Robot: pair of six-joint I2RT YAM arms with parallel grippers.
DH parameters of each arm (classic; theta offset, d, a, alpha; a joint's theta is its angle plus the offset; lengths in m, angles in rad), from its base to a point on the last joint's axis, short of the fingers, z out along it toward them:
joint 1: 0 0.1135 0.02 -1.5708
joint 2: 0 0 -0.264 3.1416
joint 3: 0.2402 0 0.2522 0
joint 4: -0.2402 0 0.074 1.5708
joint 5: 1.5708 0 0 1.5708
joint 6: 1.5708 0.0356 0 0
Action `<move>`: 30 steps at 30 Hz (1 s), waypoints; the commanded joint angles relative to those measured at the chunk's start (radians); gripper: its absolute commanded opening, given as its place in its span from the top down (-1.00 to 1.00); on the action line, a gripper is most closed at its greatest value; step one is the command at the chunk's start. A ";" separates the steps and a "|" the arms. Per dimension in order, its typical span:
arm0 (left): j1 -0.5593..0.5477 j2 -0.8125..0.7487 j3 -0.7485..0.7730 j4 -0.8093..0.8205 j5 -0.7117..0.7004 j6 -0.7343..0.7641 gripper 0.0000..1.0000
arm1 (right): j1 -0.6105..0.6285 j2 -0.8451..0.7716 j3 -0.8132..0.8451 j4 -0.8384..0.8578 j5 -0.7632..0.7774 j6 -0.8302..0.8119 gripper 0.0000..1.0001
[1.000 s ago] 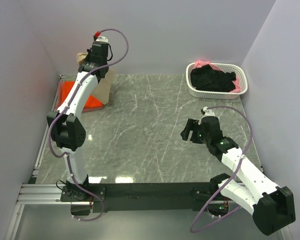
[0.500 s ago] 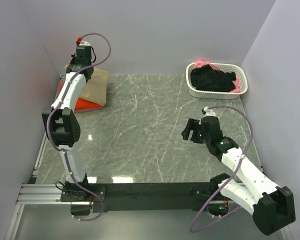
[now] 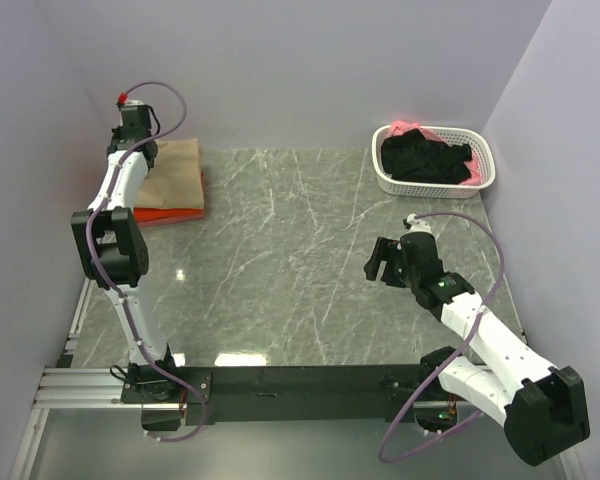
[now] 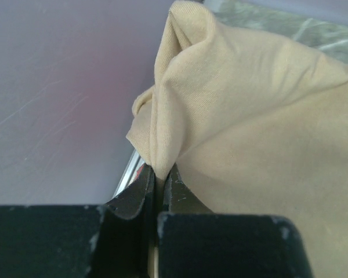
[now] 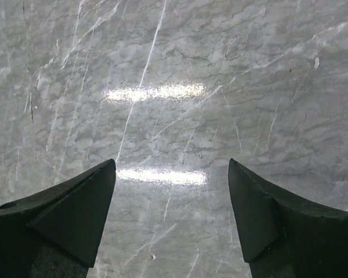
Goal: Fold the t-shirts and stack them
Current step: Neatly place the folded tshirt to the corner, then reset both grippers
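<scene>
At the fingertips of the left gripper (image 4: 159,174) we note a pinched fold of the tan t-shirt (image 4: 261,116); the jaws are pressed together and clamped on that corner of cloth, and the rest of the shirt spreads away ahead and to the right of the fingers; seen from above, the tan shirt lies flat just beside this gripper, on top of the orange t-shirt (image 3: 165,213), which shows only as a bright strip along the near edge of the pile; we judge three shirts folded and stacked, the upper one not yet released; how tidy its far edge is under the wrist we cannot tell; the right gripper (image 5: 171,165) hangs over the bare marble table (image 3: 280,250), jaws wide apart, nothing between them; well beyond it sits the white basket (image 3: 435,187), holding the black t-shirts (image 3: 425,160) in an unfolded heap with the pink t-shirt (image 3: 405,126) showing at the rim; left to do, by our reading: let go of the tan shirt, then fetch, fold and stack the basket's contents; roughly half the work or more remains.
</scene>
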State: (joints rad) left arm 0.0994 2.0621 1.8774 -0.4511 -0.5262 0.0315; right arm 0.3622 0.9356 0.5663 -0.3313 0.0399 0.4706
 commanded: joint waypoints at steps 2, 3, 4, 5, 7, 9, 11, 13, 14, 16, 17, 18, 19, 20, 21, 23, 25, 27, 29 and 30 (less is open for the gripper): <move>0.025 0.000 -0.009 0.061 0.003 -0.063 0.99 | -0.002 0.006 0.020 0.003 0.026 0.003 -0.69; 0.031 0.004 -0.004 0.045 0.003 -0.071 0.99 | -0.002 0.009 0.021 0.003 0.026 0.003 -0.69; 0.036 0.018 0.009 0.032 0.002 -0.080 0.99 | -0.002 0.011 0.021 0.003 0.026 0.003 -0.69; 0.039 0.027 0.020 0.016 -0.003 -0.102 0.99 | -0.002 0.012 0.021 0.003 0.026 0.003 -0.69; 0.052 0.052 0.049 -0.023 -0.006 -0.126 0.97 | -0.002 0.015 0.021 0.003 0.026 0.003 -0.69; 0.071 0.067 0.074 -0.052 0.005 -0.146 0.67 | -0.002 0.015 0.021 0.003 0.023 0.002 -0.69; 0.079 0.082 0.101 -0.084 0.015 -0.174 -0.14 | -0.002 0.019 0.023 0.005 0.022 0.003 -0.69; 0.085 0.079 0.112 -0.092 0.017 -0.194 -0.98 | 0.000 0.025 0.024 0.005 0.018 0.003 -0.69; 0.085 0.075 0.117 -0.098 0.015 -0.200 -0.99 | -0.002 0.026 0.024 0.005 0.020 0.003 -0.69; 0.085 0.057 0.124 -0.100 0.032 -0.214 -0.99 | 0.000 0.029 0.024 0.005 0.018 0.003 -0.69; 0.083 0.049 0.123 -0.098 0.040 -0.219 -0.99 | -0.003 0.031 0.024 0.006 0.017 0.003 -0.69; 0.085 0.040 0.123 -0.098 0.063 -0.222 -0.99 | -0.002 0.029 0.024 0.008 0.017 0.003 -0.69; 0.083 0.021 0.123 -0.098 0.075 -0.229 -0.99 | 0.000 0.031 0.024 0.008 0.017 0.003 -0.69; 0.083 0.012 0.121 -0.098 0.093 -0.242 -0.99 | 0.000 0.031 0.024 0.008 0.017 0.003 -0.69; 0.083 -0.008 0.118 -0.097 0.130 -0.248 -0.99 | 0.000 0.029 0.024 0.006 0.015 0.003 -0.69; 0.085 -0.026 0.112 -0.095 0.167 -0.266 -0.99 | -0.002 0.028 0.024 0.003 0.017 0.003 -0.69; 0.083 -0.052 0.105 -0.089 0.216 -0.284 -0.99 | -0.002 0.020 0.023 0.005 0.015 0.003 -0.69; 0.082 -0.078 0.088 -0.083 0.236 -0.303 -0.99 | -0.002 0.014 0.021 0.006 0.012 0.005 -0.69; 0.079 -0.094 0.077 -0.084 0.275 -0.334 -0.99 | -0.002 0.005 0.018 0.006 0.014 0.003 -0.69; 0.076 -0.114 0.060 -0.083 0.296 -0.337 -0.99 | -0.002 0.003 0.020 0.005 0.012 0.005 -0.69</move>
State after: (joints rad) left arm 0.1822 2.0445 1.9514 -0.5579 -0.3210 -0.2512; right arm 0.3622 0.9604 0.5663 -0.3340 0.0418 0.4740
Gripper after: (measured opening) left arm 0.993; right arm 0.846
